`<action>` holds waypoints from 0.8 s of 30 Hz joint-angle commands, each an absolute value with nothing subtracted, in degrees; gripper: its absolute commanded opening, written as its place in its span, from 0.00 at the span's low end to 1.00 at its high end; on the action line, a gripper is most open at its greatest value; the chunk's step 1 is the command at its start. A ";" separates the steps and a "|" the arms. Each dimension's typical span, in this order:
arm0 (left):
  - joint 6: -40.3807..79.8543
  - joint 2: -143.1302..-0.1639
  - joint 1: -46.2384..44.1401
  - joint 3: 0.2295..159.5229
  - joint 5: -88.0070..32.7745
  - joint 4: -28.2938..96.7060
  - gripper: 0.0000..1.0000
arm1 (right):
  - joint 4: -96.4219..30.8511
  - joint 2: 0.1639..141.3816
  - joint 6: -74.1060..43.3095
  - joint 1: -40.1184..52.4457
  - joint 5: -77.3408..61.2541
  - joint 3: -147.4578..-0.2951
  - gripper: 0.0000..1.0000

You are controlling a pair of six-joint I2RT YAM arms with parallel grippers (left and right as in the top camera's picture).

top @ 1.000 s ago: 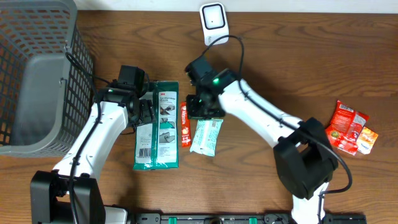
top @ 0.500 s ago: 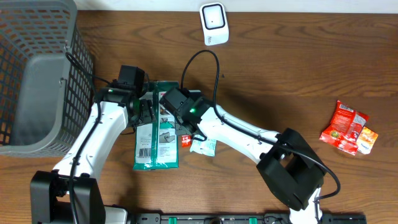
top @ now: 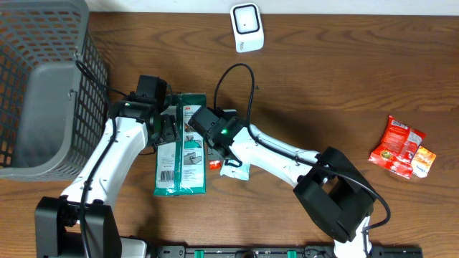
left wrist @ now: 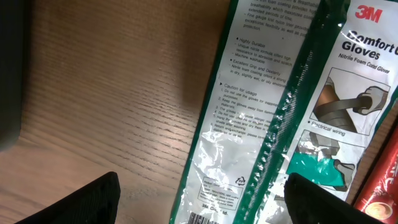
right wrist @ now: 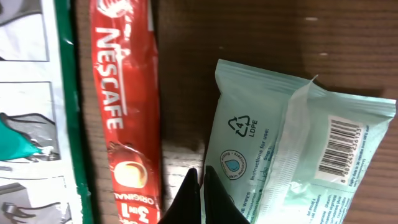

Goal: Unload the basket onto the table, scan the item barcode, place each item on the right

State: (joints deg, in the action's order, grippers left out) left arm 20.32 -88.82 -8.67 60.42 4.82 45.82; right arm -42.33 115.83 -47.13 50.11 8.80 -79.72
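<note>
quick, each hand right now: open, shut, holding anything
Left hand: open, holding nothing, over the gloves packet.
Right hand: shut, empty, tips between the Nescafe stick and wipes pack.

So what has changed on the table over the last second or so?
The right arm swung left, away from the white scanner, and the right gripper, shut, now points down between the red coffee stick and the wipes packet, holding nothing. The left gripper stayed open over the green glove packet. The packets, scanner and basket seem unmoved.
</note>
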 commanded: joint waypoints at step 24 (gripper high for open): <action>20.03 -88.40 -8.32 61.32 5.15 45.82 0.85 | -47.59 115.50 -32.51 48.40 16.40 -79.18 0.02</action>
State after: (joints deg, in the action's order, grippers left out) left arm 20.32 -88.82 -8.67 60.42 4.82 45.82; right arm -47.51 115.83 -34.48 49.36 15.09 -79.70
